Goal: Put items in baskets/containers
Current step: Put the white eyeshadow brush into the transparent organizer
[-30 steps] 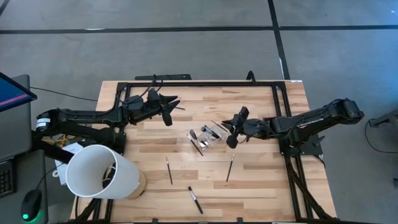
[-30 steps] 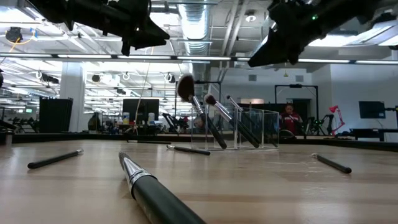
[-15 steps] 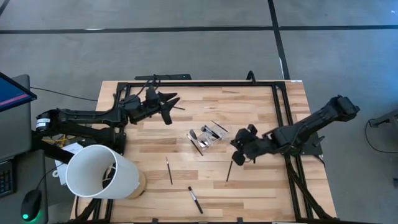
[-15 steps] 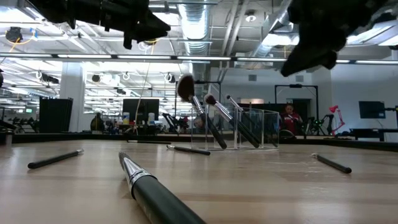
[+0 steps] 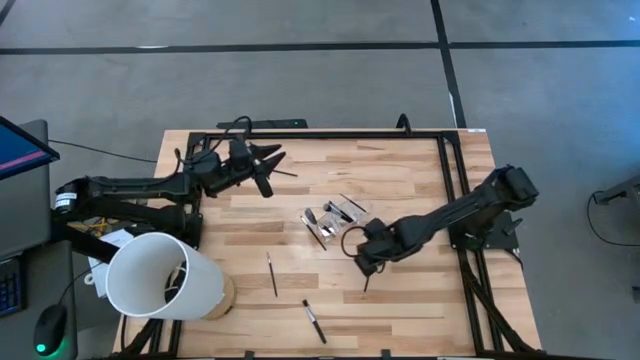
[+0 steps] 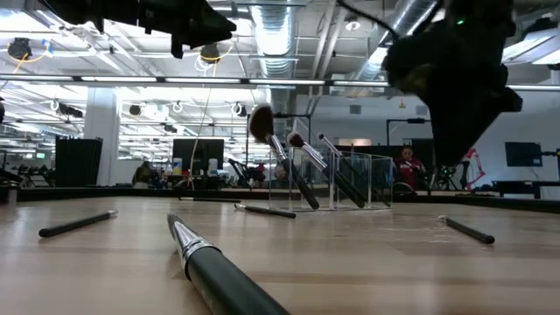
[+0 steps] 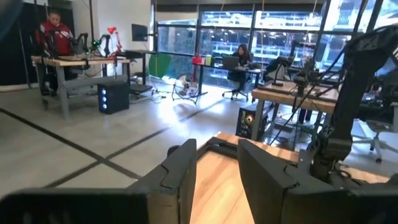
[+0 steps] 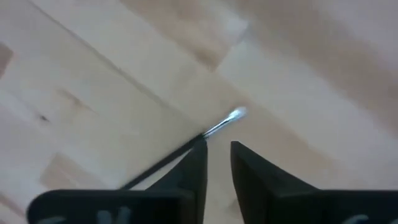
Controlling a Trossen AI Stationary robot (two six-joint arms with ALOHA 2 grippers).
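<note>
Clear box (image 5: 335, 220) sits mid-table (image 5: 400, 180), several brushes (image 6: 267, 131) leaning out of it. At least five more lie loose on the wood, including one stick (image 5: 367, 277) just under my right gripper (image 5: 364, 264), one pencil (image 5: 271, 273) to its left, one marker-like stick (image 5: 314, 321) near the front edge. Right fingers (image 8: 194, 165) are slightly apart, poised right over that stick's silver-tipped end, nothing gripped. Left gripper (image 5: 262, 168) hangs over the table's back-left area, fingers (image 7: 180, 177) parted, empty. White cylinder (image 5: 160, 275) at the front-left corner.

both arms are matte black, jointed tubes; thin black cables loop by the left gripper (image 5: 262, 165), seemingly unmarked.
</note>
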